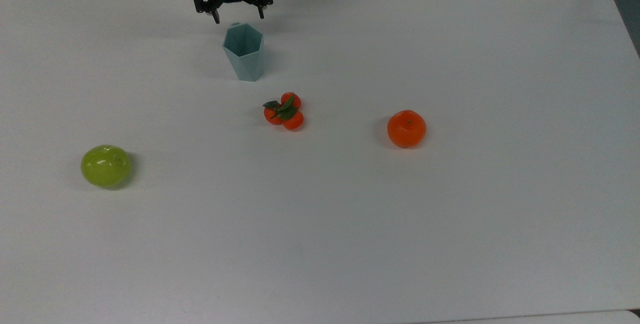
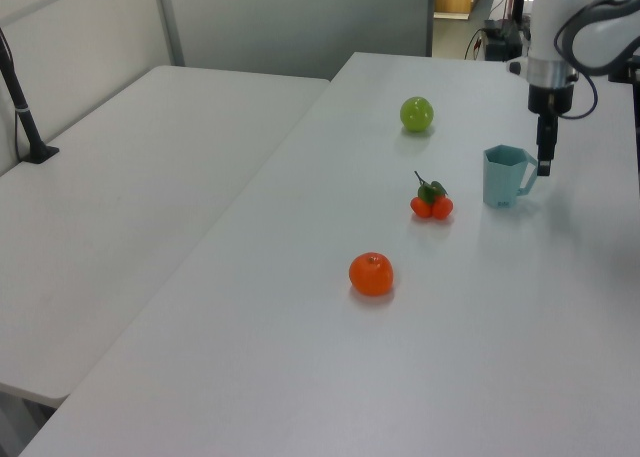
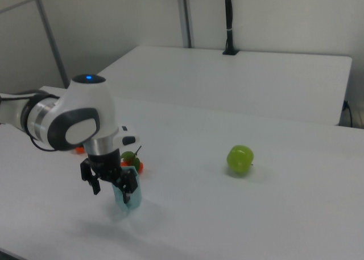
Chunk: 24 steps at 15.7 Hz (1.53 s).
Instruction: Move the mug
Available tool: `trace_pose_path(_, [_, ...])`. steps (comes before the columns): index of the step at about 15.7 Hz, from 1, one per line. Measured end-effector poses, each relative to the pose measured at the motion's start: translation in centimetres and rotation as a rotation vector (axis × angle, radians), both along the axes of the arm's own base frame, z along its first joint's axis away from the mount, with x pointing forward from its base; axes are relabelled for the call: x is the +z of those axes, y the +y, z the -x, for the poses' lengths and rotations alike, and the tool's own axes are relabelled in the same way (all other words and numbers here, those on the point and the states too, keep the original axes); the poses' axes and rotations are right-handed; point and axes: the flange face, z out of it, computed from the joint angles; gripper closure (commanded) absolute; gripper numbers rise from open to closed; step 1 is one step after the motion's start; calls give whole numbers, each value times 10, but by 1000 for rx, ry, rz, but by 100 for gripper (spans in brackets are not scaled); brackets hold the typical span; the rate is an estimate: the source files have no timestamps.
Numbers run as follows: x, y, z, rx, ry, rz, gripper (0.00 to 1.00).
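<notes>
The table [image 1: 450, 244] presents a smooth, matt white surface. The mug [image 1: 243, 58] appears as smooth, flat-faceted ceramic or plastic with a low satin sheen. The green apple [image 1: 106, 165] has a glossy skin carrying bright highlights. At 3 o'clock from it in the top view, the orange [image 1: 406, 128] shows a duller, faintly dimpled skin. The arm shell [image 3: 79, 115] is glossy white plastic; the gripper [image 1: 239, 13] is matt black.

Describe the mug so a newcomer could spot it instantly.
On the white table, look in the top view near the far edge, just below the gripper. The mug stands upright there, pale teal and faceted with a hexagonal rim; its neighbours are round green or orange fruit.
</notes>
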Motion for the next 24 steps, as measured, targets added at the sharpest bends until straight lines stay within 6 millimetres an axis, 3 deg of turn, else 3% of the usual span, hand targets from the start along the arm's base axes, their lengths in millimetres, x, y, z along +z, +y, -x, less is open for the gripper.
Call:
trace_pose_path(4, [67, 3, -15, -31, 11, 0, 0])
trace_pose_path(8, [152, 7, -26, -54, 2, -9, 0])
trace_pose_path(14, [246, 53, -26, -65, -45, -6, 0])
trace_pose_path(17, [266, 87, -27, -143, -57, 6, 0])
trace_pose_path(21, [260, 134, -35, -152, -48, 20, 0])
trace_pose_path(24, [256, 135, -49, -162, -94, 8, 0])
